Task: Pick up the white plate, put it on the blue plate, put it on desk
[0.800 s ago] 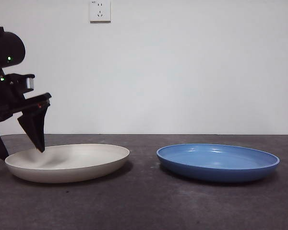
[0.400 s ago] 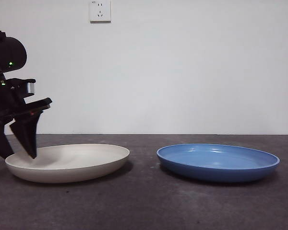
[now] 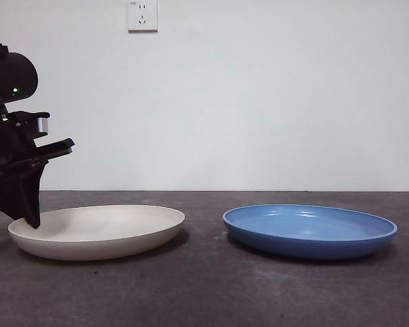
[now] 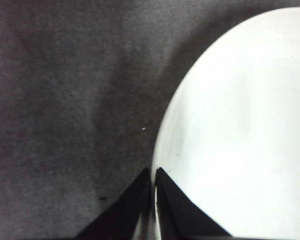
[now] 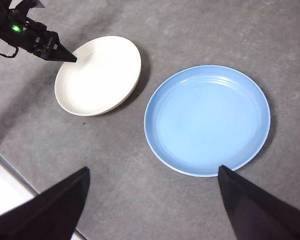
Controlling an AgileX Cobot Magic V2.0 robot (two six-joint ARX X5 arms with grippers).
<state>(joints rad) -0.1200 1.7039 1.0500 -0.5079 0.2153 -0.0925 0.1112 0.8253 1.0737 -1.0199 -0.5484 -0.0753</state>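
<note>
The white plate lies on the desk at the left. The blue plate lies to its right, a gap apart. My left gripper is at the white plate's left rim. In the left wrist view its jaws are pressed together with the rim of the white plate between them. The plate still rests flat. My right gripper is open and empty, high above the desk, looking down on the blue plate, the white plate and the left gripper.
A white wall with a socket stands behind the desk. In the right wrist view the desk's edge runs across the bottom left corner. Bare desk lies around both plates.
My left gripper has closed its jaws on the white plate's left rim. The plates have stayed in place.
</note>
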